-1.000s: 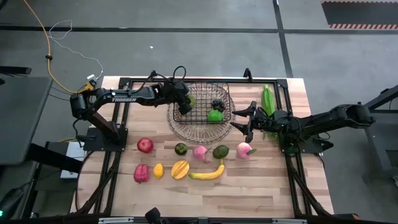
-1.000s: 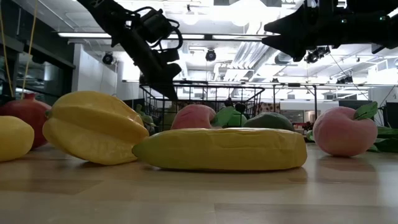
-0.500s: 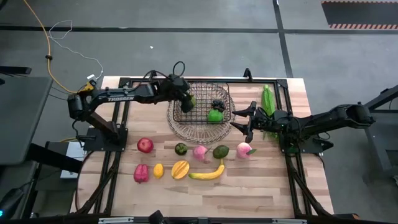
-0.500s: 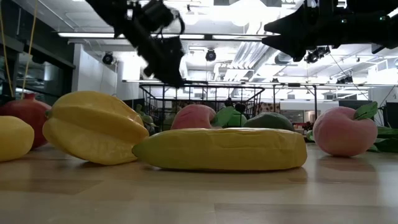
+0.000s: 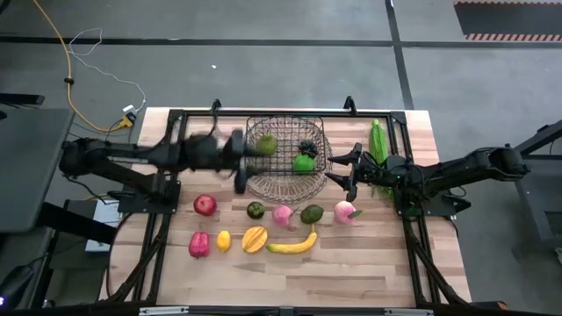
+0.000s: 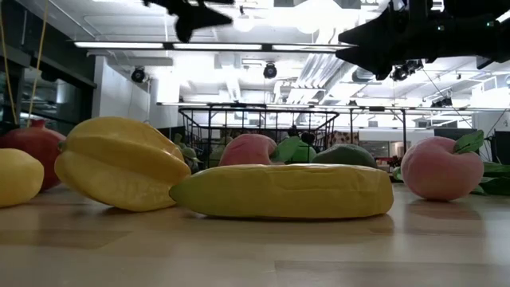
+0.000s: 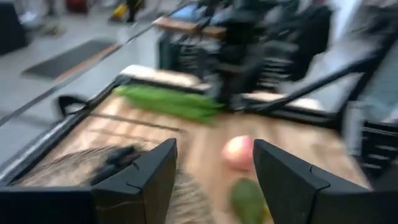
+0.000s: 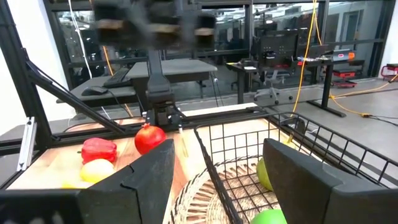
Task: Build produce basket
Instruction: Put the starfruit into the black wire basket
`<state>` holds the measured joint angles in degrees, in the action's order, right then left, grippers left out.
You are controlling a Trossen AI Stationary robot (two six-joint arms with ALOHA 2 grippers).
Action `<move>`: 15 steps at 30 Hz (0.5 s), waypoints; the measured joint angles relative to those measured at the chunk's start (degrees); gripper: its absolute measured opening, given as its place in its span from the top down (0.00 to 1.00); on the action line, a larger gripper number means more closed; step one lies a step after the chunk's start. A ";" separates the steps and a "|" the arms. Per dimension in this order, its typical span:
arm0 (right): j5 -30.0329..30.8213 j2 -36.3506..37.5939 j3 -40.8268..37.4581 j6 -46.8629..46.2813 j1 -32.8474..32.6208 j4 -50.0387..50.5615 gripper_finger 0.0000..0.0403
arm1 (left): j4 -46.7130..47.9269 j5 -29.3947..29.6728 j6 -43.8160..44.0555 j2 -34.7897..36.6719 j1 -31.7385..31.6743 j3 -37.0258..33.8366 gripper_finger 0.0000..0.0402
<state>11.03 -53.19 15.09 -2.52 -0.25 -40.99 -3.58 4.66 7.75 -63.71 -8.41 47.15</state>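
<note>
The dark wire basket [image 5: 285,119] stands at the table's far middle. Inside it are a pale green fruit [image 5: 266,143], dark grapes [image 5: 307,147] and a green apple [image 5: 304,162]. My left gripper [image 5: 239,171] hovers open and blurred just off the basket's left rim, with nothing between its fingers [image 7: 155,171]. My right gripper [image 5: 338,172] waits open and level beside the basket's right rim. Lying on the table nearer me are a red apple [image 5: 205,204], red pepper [image 5: 199,244], lemon [image 5: 224,240], starfruit [image 5: 255,239], banana [image 5: 294,246], avocado [image 5: 312,213] and two pink peaches [image 5: 345,211].
A long green husk [image 5: 378,140] lies at the far right, behind my right arm. A small dark green fruit [image 5: 255,210] sits beside the left peach [image 5: 282,215]. Black frame rails [image 5: 167,167] run along both table sides. Bare wood lies along the near edge.
My left gripper has let go of the pale green fruit, which stays in the basket. It has then drawn back fast toward the table's left edge, out over the rim, risen, and tipped up from pointing down to nearly level.
</note>
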 joint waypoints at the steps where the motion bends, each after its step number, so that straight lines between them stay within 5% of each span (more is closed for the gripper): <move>1: 0.00 0.00 0.00 0.00 0.00 0.03 0.41 | -3.65 1.07 -0.21 1.40 2.46 -2.98 0.50; 8: -0.01 0.00 0.00 -0.05 0.00 0.06 0.41 | -29.06 13.10 -3.84 5.75 18.45 -21.69 0.50; 15: -0.02 0.00 0.00 -0.05 0.00 0.04 0.41 | -36.63 27.29 -7.28 5.81 25.21 -26.61 0.50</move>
<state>11.00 -53.19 15.09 -2.57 -0.25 -40.95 -40.20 31.96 0.47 -57.90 16.80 20.53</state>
